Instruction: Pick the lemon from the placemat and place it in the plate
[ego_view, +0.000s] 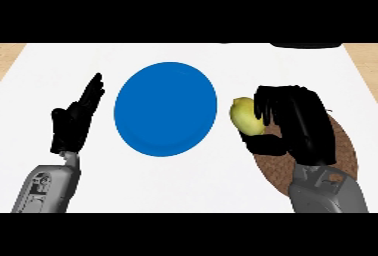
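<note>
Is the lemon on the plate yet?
Not yet. The yellow lemon sits in the right hand, just beside the round blue plate.

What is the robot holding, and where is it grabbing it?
The right hand holds the lemon, fingers curled round its right side. The left hand holds nothing.

counter (184, 57): white top | edges: light wood at both upper corners | far edge: dark object (306, 45), cut off

White counter (244, 62); dark object (306, 45) at far edge, cropped.
</note>
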